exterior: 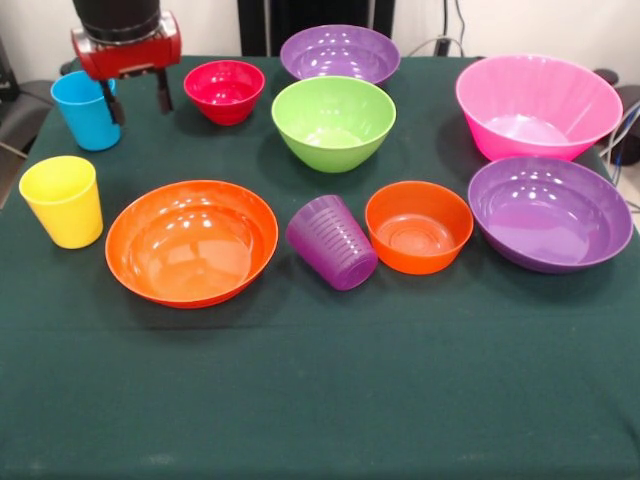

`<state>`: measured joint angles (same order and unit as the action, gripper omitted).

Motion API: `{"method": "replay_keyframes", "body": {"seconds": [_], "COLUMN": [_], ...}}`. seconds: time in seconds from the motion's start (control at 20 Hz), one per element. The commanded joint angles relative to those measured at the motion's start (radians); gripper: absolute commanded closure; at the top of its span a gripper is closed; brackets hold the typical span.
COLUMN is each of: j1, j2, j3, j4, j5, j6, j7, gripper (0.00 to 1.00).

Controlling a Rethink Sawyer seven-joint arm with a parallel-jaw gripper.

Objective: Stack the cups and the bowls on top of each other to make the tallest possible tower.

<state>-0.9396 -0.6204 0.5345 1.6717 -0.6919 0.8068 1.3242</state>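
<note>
Nothing was stacked yet on the green-clothed table point(320, 400); every piece stood alone, so the work looked to be at its very first pick. The largest bowl, a glossy pink one point(538, 105) with faintly ribbed walls, sat at the picture's far right, and just in front of it lay a wide purple bowl point(548, 212). A broad, shallow orange bowl point(192, 242) rested at front left, a second purple bowl point(340, 53) at the far edge, and a deep green bowl point(333, 122) just in front of that. Smaller were an orange bowl point(419, 226) and a red bowl point(224, 91). Of the tapered tumblers, the purple cup point(333, 242) tilted between the two orange bowls, its ridged side showing, the yellow cup point(63, 200) stood upright at the left edge, and the blue cup point(86, 110) stood upright behind it. The claw point(137, 98) hung released and empty between the blue cup and the red bowl, one finger close beside the cup. Judging from that, the next move called for closing on one piece and carrying it to a wide bowl as a base; smooth plastic may slip.
</note>
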Motion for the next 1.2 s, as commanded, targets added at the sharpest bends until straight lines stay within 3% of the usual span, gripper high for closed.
{"method": "replay_keyframes", "body": {"seconds": [0.05,0.2,0.4,0.7,1.2], "j1": [0.007,0.007,-0.007,-0.054,-0.1], "j2": [-0.159,-0.173,-0.114,-0.091,-0.092], "j3": [0.054,0.051,0.039,0.008,0.015], "j4": [0.004,0.011,0.036,0.141,0.181], "j5": [0.042,0.058,0.038,0.002,-0.026], "j6": [0.152,0.173,0.102,-0.031,-0.088], "j7": [-0.198,-0.194,-0.152,-0.082,-0.083], "gripper": [0.0,0.0,0.0,0.0,0.0]}}
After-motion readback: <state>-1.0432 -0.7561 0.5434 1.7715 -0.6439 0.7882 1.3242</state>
